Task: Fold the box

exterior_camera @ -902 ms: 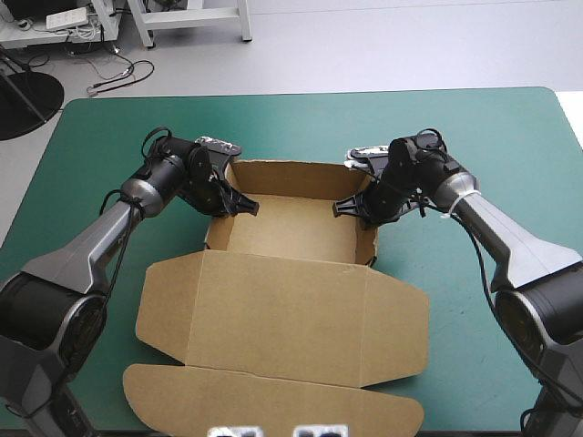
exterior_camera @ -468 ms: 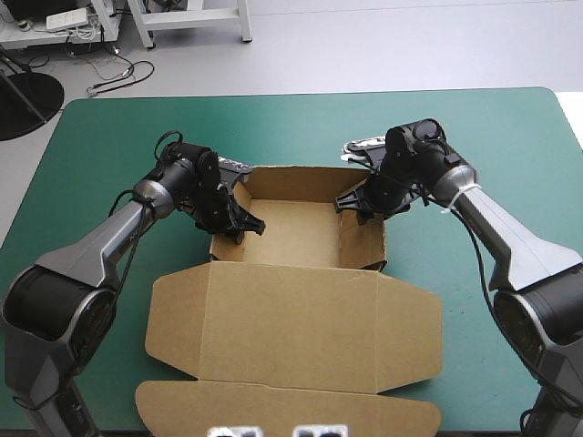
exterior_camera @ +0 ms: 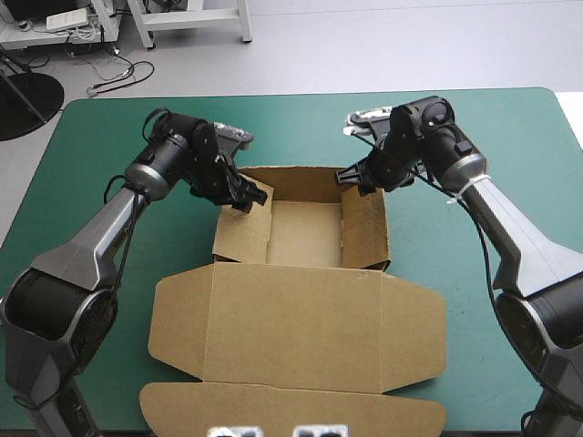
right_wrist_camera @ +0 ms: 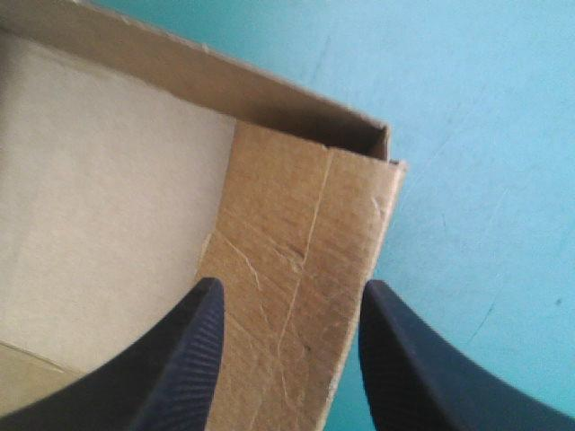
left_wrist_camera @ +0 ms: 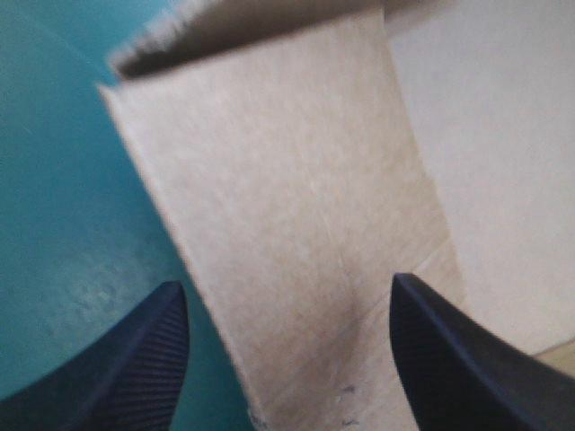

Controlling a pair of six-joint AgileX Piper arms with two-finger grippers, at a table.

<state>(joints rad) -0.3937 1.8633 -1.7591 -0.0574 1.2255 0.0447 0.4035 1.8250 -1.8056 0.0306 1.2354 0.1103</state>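
Note:
The brown box sits mid-table as an open tray with its walls raised. Its lid lies flat toward the front edge. My left gripper hangs over the tray's far left corner. In the left wrist view it is open, with the left wall panel standing between the fingers. My right gripper is at the far right corner. In the right wrist view it is open too, astride the creased right wall, with neither finger pressing on it.
Bare teal-green cover runs on both sides of the tray and beyond its far wall. The lid's front flap reaches close to the table's front edge.
Both grippers have opened and risen at the tray's far corners. The side walls now lean further inward, and the box has shifted slightly.

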